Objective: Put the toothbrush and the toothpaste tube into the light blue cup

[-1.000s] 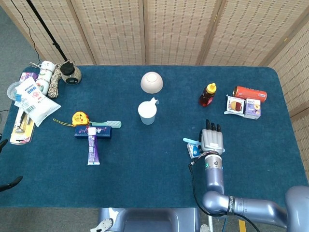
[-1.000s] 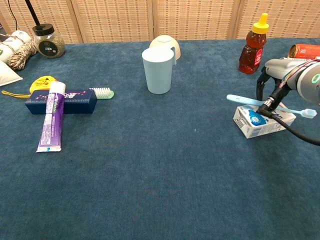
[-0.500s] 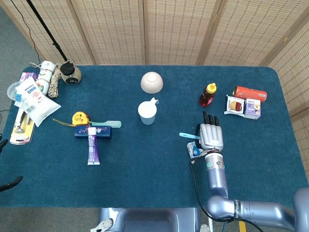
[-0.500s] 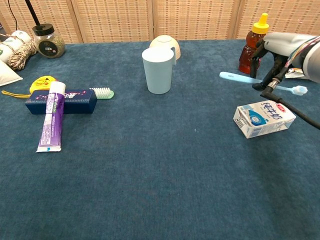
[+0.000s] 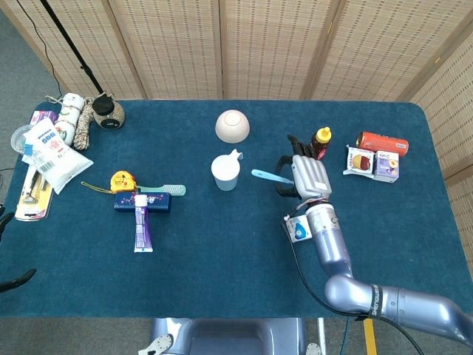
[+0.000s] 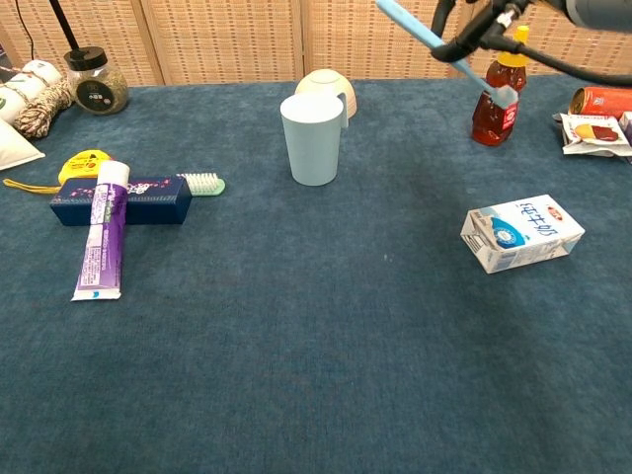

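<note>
My right hand [image 5: 307, 176] holds a light blue toothbrush [image 5: 264, 176] in the air, just right of the light blue cup [image 5: 225, 172]. In the chest view the hand [image 6: 489, 15] sits at the top edge and the toothbrush [image 6: 420, 32] slants down to the right, well above the cup [image 6: 313, 138]. The purple toothpaste tube [image 5: 141, 228] lies on the left, its cap end resting across a dark blue box [image 5: 142, 203]. It shows again in the chest view as the tube [image 6: 102, 242] on the box [image 6: 123, 200]. The left hand is just in sight at the left edge of the head view.
A green toothbrush [image 5: 164, 190] and a yellow tape measure [image 5: 122, 181] lie behind the box. A beige bowl [image 5: 232, 126] sits behind the cup. A honey bottle [image 5: 323, 140], red can [image 5: 382, 141], snack packs [image 5: 373, 163] and a small carton [image 6: 521, 232] are on the right.
The right hand has lifted the blue toothbrush off the carton and carried it up, away from me and left toward the cup. The carton stays on the table.
</note>
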You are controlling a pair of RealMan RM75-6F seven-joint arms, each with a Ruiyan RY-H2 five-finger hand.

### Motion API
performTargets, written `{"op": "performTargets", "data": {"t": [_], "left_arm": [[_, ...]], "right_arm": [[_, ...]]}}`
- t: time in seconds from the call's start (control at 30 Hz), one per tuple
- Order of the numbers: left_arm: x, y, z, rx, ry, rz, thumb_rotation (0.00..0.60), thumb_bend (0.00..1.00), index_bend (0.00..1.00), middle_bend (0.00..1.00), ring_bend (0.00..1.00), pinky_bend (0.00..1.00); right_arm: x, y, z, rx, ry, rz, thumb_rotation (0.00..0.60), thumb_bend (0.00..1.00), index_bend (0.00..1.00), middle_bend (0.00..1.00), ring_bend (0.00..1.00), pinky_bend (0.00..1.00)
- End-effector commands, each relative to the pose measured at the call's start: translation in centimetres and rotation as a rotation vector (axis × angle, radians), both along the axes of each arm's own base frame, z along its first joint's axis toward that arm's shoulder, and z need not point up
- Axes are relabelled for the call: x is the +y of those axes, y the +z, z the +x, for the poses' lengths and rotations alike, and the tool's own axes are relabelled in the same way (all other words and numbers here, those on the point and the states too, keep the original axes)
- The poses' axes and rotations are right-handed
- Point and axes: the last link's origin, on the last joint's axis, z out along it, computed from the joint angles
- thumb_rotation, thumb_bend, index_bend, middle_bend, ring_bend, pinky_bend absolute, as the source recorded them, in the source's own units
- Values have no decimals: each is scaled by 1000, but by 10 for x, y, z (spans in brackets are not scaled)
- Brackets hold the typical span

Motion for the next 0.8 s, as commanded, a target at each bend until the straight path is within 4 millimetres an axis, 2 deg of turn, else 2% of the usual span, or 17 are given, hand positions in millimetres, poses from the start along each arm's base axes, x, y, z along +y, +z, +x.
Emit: {"op": "performTargets", "data": {"t": [0.03,0.23,0.4,0.6,0.7,0.8], "left_arm": [[2,0,0,-3,-2,-7,600,0,0,0,0,0],[6,-1,-1,-9,11,-18,600,0,0,0,0,0],[9,1,-3,-17,23,-20,600,0,0,0,0,0],[14,5,-7,-36,53,-7,600,0,0,0,0,0],[17,8,-11,-46,73,-6,600,0,0,0,0,0],[20,9,-12,-50,84,-8,600,0,0,0,0,0]], "right_arm": [[-14,5,16,-50,23,-21,600,478,586,0,0,0],[-26,0,38,-136,34,-19,600,478,587,0,0,0],[-34,-13,60,-202,59,-9,600,478,582,0,0,0],[-44,-39,84,-258,87,-13,600,479,586,0,0,0],[-52,-60,98,-316,68,8,600,484,587,0,0,0],[-58,-73,107,-370,42,31,600,488,588,0,0,0]]}}
